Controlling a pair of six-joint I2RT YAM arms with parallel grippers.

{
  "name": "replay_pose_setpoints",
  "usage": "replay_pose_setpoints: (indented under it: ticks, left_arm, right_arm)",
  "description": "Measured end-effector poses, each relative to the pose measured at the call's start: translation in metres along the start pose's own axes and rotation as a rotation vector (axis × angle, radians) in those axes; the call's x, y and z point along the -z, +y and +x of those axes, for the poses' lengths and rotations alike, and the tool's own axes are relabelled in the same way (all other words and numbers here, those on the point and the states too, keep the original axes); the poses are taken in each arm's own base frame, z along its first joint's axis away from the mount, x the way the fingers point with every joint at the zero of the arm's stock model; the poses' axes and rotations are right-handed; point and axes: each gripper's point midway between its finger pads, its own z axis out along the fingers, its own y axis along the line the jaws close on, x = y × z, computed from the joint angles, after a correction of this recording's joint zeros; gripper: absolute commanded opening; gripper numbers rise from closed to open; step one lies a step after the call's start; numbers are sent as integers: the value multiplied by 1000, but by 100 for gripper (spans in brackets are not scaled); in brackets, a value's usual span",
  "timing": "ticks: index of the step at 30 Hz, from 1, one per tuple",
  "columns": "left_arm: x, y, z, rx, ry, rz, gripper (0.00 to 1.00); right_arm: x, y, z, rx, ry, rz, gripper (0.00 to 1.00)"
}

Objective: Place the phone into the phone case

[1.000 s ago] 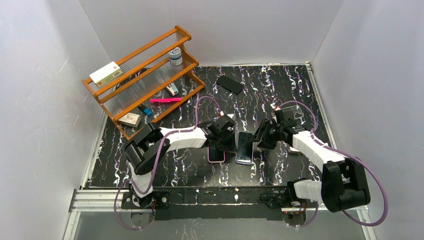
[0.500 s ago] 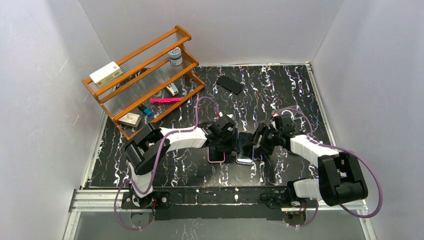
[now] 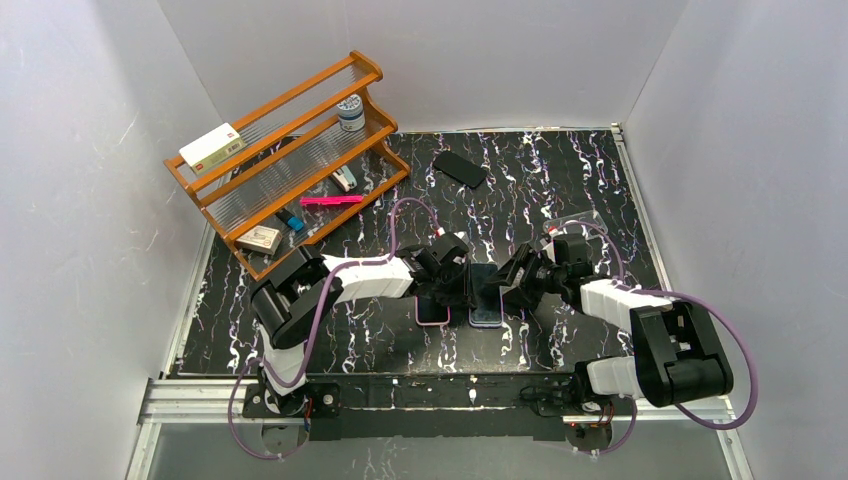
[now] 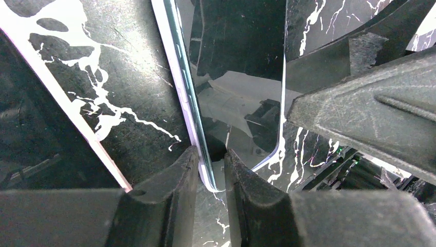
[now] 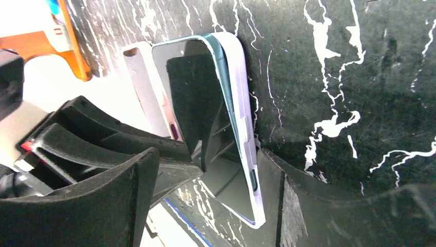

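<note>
- The phone [image 3: 487, 300] lies mid-frame on the desk [image 3: 570, 180], with a lilac phone case [image 5: 239, 103] along its edge.
- Left gripper [image 4: 211, 159]: jaws nearly together astride the phone's edge; I cannot tell whether they pinch it.
- Right gripper [image 5: 208, 170]: jaws wide apart, phone between them.

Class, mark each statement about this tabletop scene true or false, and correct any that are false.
1. The phone is fully seated in the pink case. False: the phone stands tilted on its edge beside the case.
2. The fingers of the right gripper are spread wide, one on each side of the phone. True.
3. A white box sits on the top shelf of the rack. True.
4. The left gripper hovers over the rack. False: its fingers flank the phone's edge near the middle of the table.
5. A flat black object lies alone on the table's far side. True.
</note>
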Motion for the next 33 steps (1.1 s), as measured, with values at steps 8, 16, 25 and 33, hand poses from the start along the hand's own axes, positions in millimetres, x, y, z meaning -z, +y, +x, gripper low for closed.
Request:
replay_pose_setpoints:
  ticks: [8,16,25,33]
  left_arm:
    - [0,1,1,22,15,23,20]
    - [2,1,2,31,23,29,27]
    - [6,0,3,25,24,40,28]
    - [6,-2,5,17,18,67,27]
  right_arm:
    - [0,5,-3,-66,-43,-85,77]
    - [3,14,-1,-62,-56,-174,76]
    - [10,33,6,-23,-18,-284,74]
    - [9,26,18,-12,38,-279,58]
